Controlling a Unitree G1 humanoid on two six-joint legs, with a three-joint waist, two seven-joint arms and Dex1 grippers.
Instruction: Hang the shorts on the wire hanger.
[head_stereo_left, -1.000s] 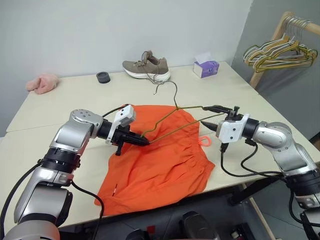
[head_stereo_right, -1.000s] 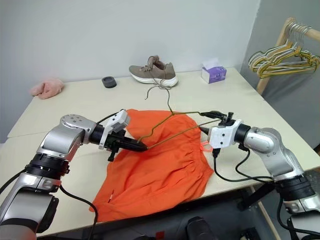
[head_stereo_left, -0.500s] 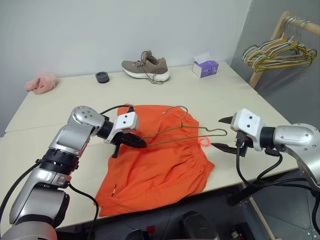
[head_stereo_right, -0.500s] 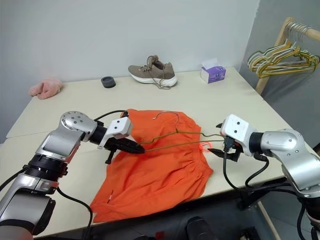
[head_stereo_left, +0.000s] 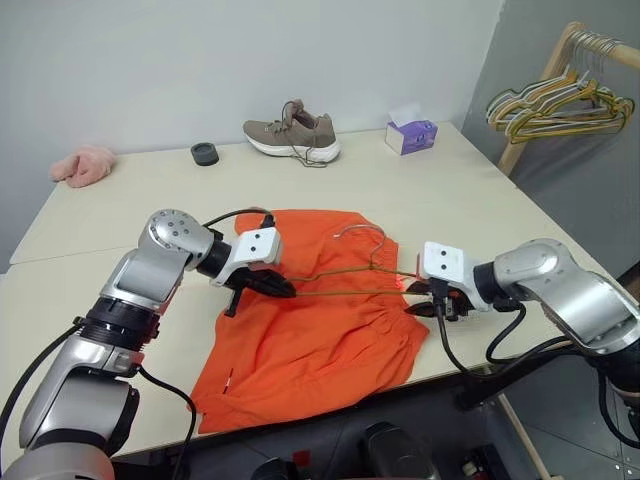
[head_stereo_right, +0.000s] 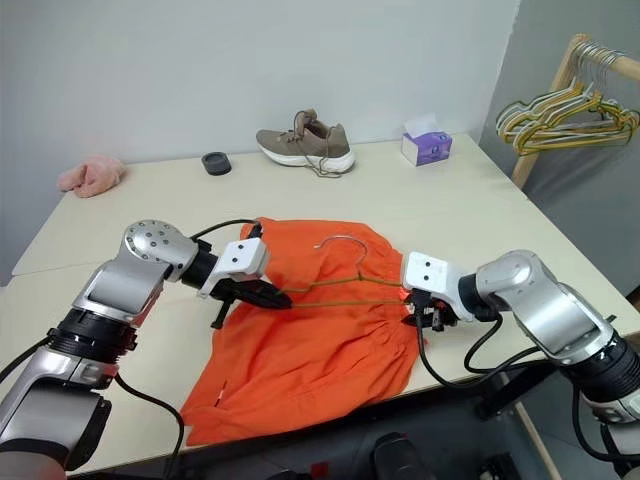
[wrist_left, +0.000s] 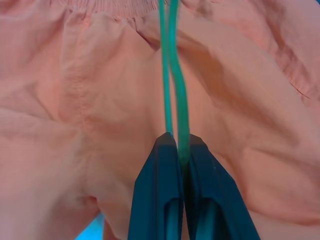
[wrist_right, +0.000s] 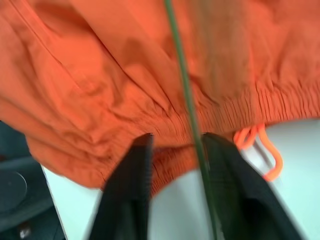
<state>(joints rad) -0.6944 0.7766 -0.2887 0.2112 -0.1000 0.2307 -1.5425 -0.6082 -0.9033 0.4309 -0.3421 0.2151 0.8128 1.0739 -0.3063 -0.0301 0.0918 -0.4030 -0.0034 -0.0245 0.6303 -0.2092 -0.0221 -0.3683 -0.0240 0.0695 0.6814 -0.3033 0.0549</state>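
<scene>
The left claw (head_stereo_left: 277, 288) pinches one end of the thin olive-green wire hanger (head_stereo_left: 345, 270); the right claw (head_stereo_left: 424, 306) stands parted at the gathered waistband of the bright orange thin-fabric shorts (head_stereo_left: 320, 330), lying flat on the pale surface (head_stereo_left: 150, 210). Limp, slippery cloth; that waistband is probably the best hold.

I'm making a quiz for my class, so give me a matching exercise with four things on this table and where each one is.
Things:
1. shorts
2. wire hanger
3. sneaker
4. tissue box

Places:
A. far edge, middle of the table
B. spread flat at the near edge
C. far right corner
D. lying across the orange fabric, one end pinched in the left gripper

Pairs: 1-B, 2-D, 3-A, 4-C
</scene>
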